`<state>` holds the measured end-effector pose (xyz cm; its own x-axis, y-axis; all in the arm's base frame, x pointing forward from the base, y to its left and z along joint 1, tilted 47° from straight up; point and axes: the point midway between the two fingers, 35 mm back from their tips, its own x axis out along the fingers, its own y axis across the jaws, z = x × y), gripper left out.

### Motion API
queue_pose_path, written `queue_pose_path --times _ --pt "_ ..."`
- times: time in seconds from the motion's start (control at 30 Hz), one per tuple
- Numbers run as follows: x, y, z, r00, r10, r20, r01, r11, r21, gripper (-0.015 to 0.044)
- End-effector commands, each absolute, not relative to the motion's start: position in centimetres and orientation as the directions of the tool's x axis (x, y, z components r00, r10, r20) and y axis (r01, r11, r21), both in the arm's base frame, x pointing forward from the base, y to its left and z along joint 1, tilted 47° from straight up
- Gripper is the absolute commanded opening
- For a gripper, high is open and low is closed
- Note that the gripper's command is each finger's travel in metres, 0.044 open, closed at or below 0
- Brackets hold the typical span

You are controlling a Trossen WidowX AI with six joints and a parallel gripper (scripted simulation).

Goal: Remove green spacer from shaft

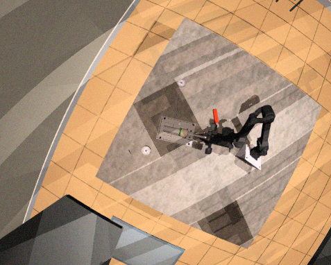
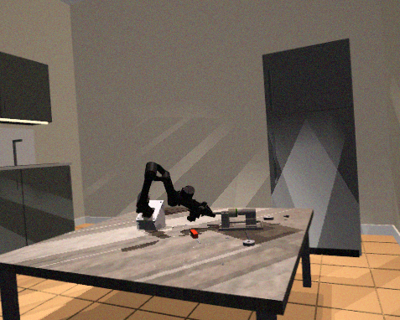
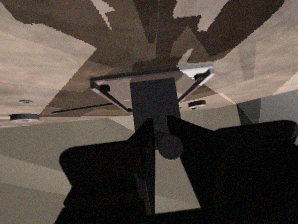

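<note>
Green spacer (image 1: pixel 180 132) (image 2: pixel 236 211) beyond the end effector (image 1: pixel 207 137) (image 2: pixel 214 215) (image 3: pixel 159 121); shaft (image 1: pixel 198 135) (image 2: pixel 218 214) (image 3: pixel 170 146) clenched in its tips.

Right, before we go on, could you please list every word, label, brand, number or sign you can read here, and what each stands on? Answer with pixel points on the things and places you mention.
None can be read. The housing block (image 1: pixel 176 121) (image 2: pixel 250 218), the orange-red block (image 1: pixel 215 116) (image 2: pixel 194 233) and the tall dark cabinet (image 2: pixel 311 147) show no lettering. The arm (image 1: pixel 266 112) (image 2: pixel 151 168) is too dark and small to rule out fine print.
</note>
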<state>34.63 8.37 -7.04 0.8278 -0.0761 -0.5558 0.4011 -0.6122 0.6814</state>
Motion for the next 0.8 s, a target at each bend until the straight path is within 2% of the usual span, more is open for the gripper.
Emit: queue_pose_path --times 0.0,0.77 --pt "34.53 8.31 -7.01 0.828 -0.078 -0.556 0.399 -0.614 0.681 0.0" --pt "34.31 8.23 -6.96 0.828 -0.078 -0.556 0.4 -0.614 0.681 0.0"
